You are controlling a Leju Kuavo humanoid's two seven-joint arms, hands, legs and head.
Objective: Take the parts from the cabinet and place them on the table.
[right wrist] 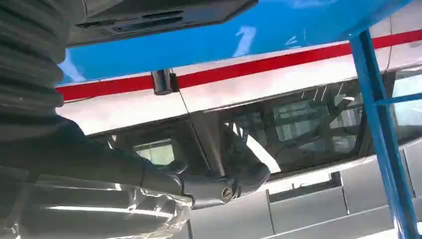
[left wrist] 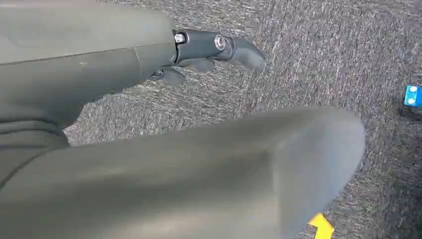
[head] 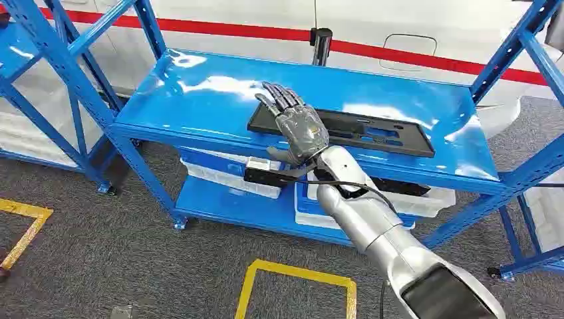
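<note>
A long flat black plate [head: 346, 129] is being seen lying on the top shelf of the blue rack [head: 199, 93], with its long axis running across the shelf from the robot's left to its right and slanting a little nearer to the robot toward the right end. The right hand [head: 298, 123] is being held over the plate's left end, palm down, with its fingers [head: 282, 97] stretched out straight and spread, pointing away from the robot and so crossing the plate's long axis rather than running along it. Nothing is being gripped by this hand; the fingers are released, and whether the palm is actually resting on the plate or hovering just above it cannot be told from the head view. In the right wrist view the plate's dark upper face is being shown close beside the hand, with the thumb [right wrist: 224, 186] kept apart from it, which is being taken as a sign that no grasp is closed yet. The greater part of the plate is being left to the right of the hand, so a lift from this end is being judged likely to let the far end sag or swing. The left hand [left wrist: 214, 47] is being seen hanging over grey carpet, well apart from the rack, with its fingers loosely extended and empty, so the right hand is plainly the nearer one. White bins [head: 229, 176] are being seen on the lower shelf beneath the plate.
</note>
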